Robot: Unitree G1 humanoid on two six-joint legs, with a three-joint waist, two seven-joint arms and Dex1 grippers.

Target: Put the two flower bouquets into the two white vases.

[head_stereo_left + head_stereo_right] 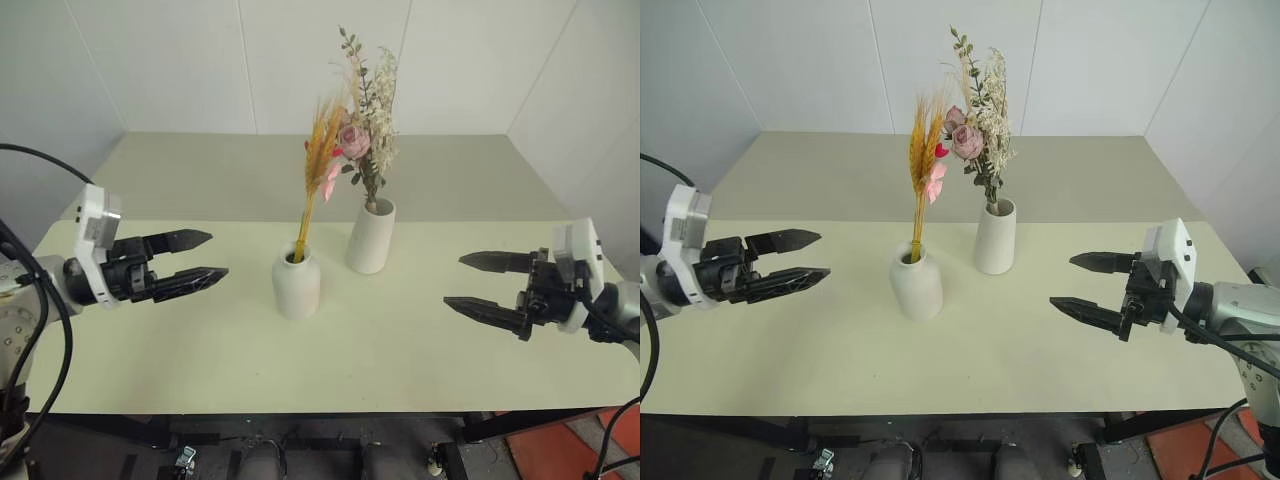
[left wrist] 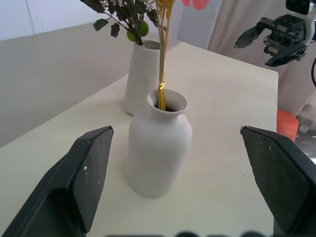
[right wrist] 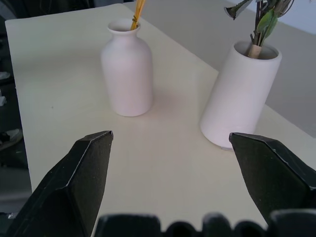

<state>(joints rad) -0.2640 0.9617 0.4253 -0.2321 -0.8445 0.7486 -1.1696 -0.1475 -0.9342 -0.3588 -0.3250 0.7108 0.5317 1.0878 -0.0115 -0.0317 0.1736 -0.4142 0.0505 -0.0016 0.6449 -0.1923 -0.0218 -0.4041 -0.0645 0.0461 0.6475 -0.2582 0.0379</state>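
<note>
Matte white bottle-shaped vase [image 1: 296, 284], taller tapered vase [image 1: 370, 237].

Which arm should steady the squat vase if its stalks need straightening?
Left, probably. The left gripper, open, is on the squat vase side; the right gripper is farther, with the taller vase nearer it.

Before me the pale desk [image 1: 420, 350] carries a squat bottle vase [image 1: 297, 283] and, just behind it, a taller tapered vase [image 1: 370, 237], standing apart.
</note>
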